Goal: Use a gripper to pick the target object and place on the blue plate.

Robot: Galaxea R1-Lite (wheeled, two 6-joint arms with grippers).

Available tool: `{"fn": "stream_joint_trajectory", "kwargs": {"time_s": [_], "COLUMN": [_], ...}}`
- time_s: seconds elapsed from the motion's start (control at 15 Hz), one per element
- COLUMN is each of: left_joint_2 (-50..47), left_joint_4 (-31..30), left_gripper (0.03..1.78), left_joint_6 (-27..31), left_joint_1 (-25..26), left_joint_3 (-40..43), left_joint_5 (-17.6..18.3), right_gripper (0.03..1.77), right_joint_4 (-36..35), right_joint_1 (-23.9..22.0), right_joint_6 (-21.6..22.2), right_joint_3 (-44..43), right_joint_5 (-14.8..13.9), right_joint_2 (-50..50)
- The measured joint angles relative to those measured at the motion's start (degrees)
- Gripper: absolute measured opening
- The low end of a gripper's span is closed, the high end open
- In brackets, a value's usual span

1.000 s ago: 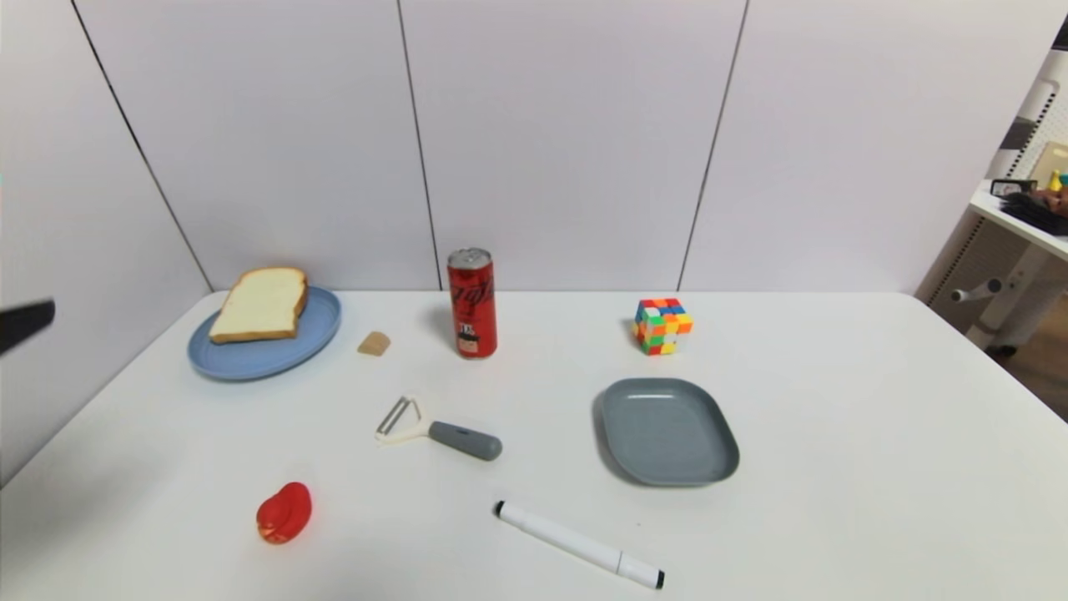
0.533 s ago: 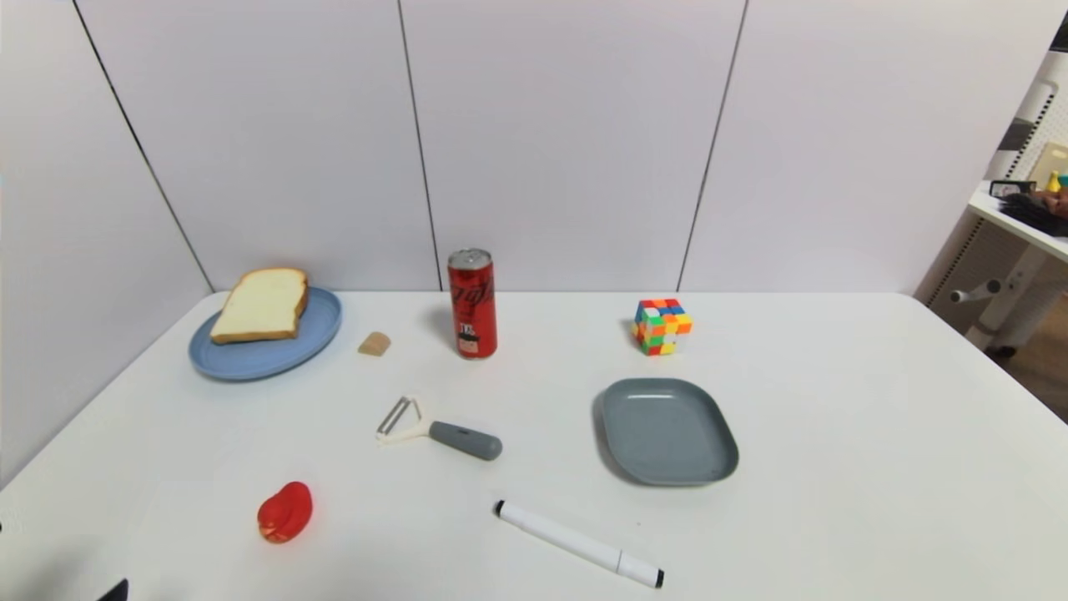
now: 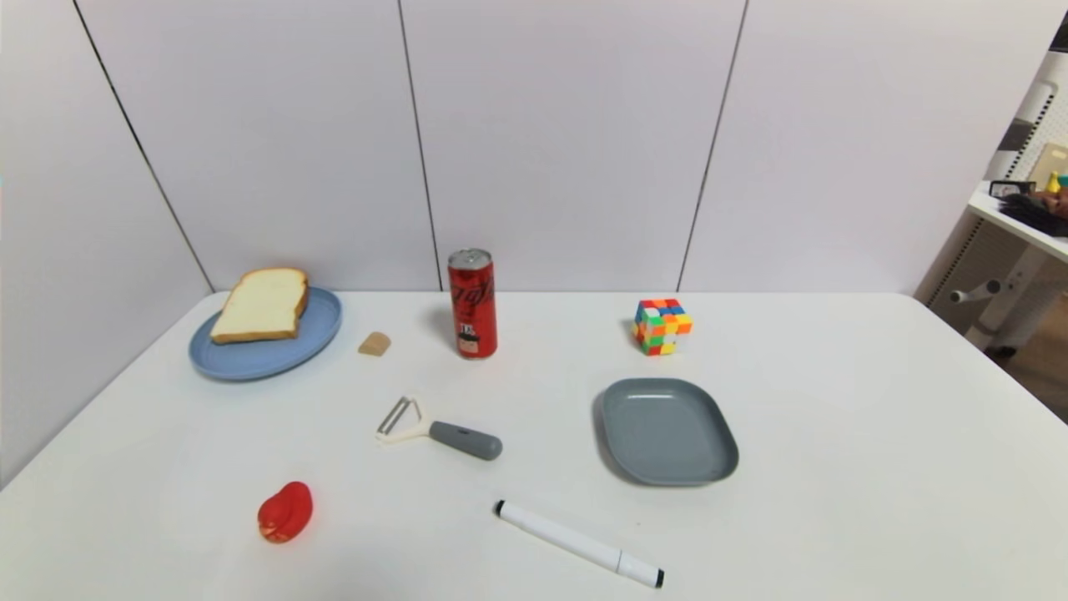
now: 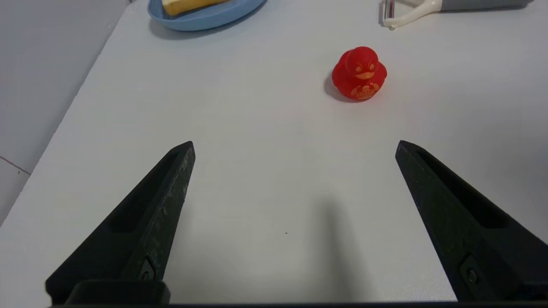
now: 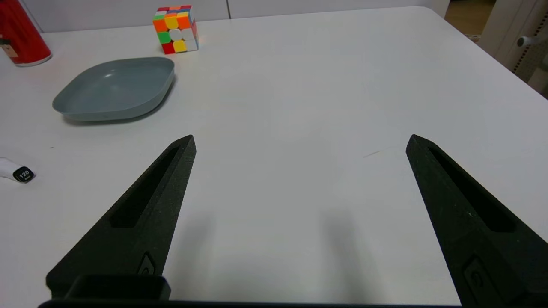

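The slice of toast bread (image 3: 260,305), cream face with brown crust, lies on the round light-blue plate (image 3: 275,355) at the table's far left; both show again at the edge of the left wrist view, bread (image 4: 188,6) on plate (image 4: 205,19). Neither arm appears in the head view. My left gripper (image 4: 294,147) hangs open over bare table near the front left, with nothing between its fingers. My right gripper (image 5: 301,141) is open too, low over the table's front right, empty.
A red duck (image 3: 284,512) sits near the front left, close ahead of the left gripper. A peeler (image 3: 438,432), a red can (image 3: 472,303), a small tan piece (image 3: 374,343), a colour cube (image 3: 662,325), a grey-blue tray (image 3: 667,430) and a white marker (image 3: 578,543) lie across the table.
The left gripper's black tip, seen at the head view's left edge a second ago, dropped to the bottom left corner and then left that view. Nothing on the table moved.
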State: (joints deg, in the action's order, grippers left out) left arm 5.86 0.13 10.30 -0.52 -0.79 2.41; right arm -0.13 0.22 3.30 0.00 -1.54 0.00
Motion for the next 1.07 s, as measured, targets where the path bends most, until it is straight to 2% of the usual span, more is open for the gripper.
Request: {"fn": "stream_joint_trajectory", "kwargs": {"time_s": [0.33, 1.07], "left_joint_2": [-5.34, -5.97], "left_joint_4": [0.13, 0.13], "left_gripper": [1.69, 1.69], "left_joint_6": [-9.68, -9.84], "left_joint_1": [0.00, 0.00], "left_joint_3": [0.77, 0.79], "left_joint_5": [-2.32, -2.41], "right_gripper": [1.70, 1.70], "right_joint_4": [0.00, -0.02], "right_joint_1": [0.02, 0.02], "right_joint_6": [0.00, 0.07], "right_joint_3": [0.00, 0.00], "right_joint_5": [0.00, 0.02], "right_joint_2": [0.00, 0.00]}}
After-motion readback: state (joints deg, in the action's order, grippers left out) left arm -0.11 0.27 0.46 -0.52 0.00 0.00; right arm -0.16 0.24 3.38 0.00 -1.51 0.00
